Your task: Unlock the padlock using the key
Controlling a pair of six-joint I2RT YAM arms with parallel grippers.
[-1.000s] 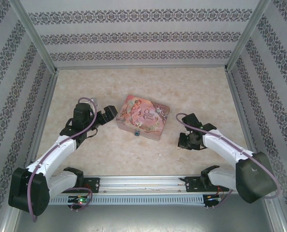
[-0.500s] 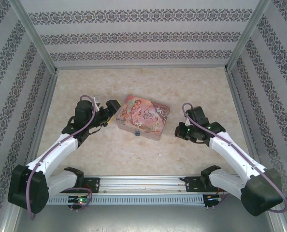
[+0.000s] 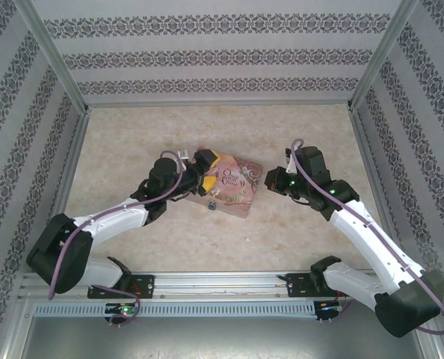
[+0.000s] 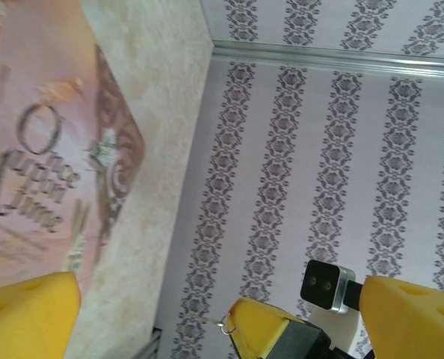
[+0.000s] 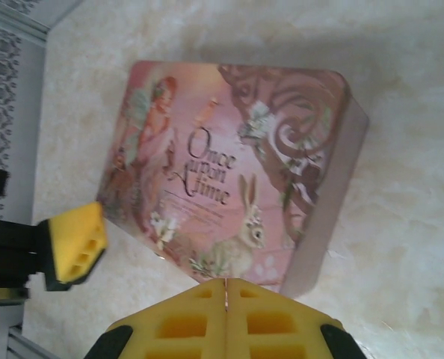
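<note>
Pink sheet metal, printed with a rabbit and the words "Once upon a time": one tin box (image 3: pixel 235 184) lies near the middle of the table (image 3: pixel 132 134), turned askew to its edges. One padlock (image 3: pixel 211 205), a small blue body, sits against the tin's near side, towards the near-left corner of the tin. In the top view it shows uncovered, between the two arms.

The left gripper (image 3: pixel 205 171) is over the tin's left end and hides that end of the lid from above. Its jaws stand wide apart, nothing between them. In its own wrist view the two yellow pads (image 4: pixel 28 314) sit at the far sides of the picture with the lid at the left. Whether a pad touches the lid cannot be told.

The right gripper (image 5: pixel 226 288) is near the tin's right end, apart from it. Its yellow pads are pressed together. Seen from the left wrist, one thin silvery sliver with a small loop, the key (image 4: pixel 225 323), pokes from their tip. It is too small to make out more.

Around the table stand three wallpapered panels (image 3: pixel 222 52) with dark floral bands, set in pale metal framing. One metal rail (image 3: pixel 222 283) runs along the near edge and carries the two arm bases. A purple cable (image 3: pixel 54 280) loops along the left arm.
</note>
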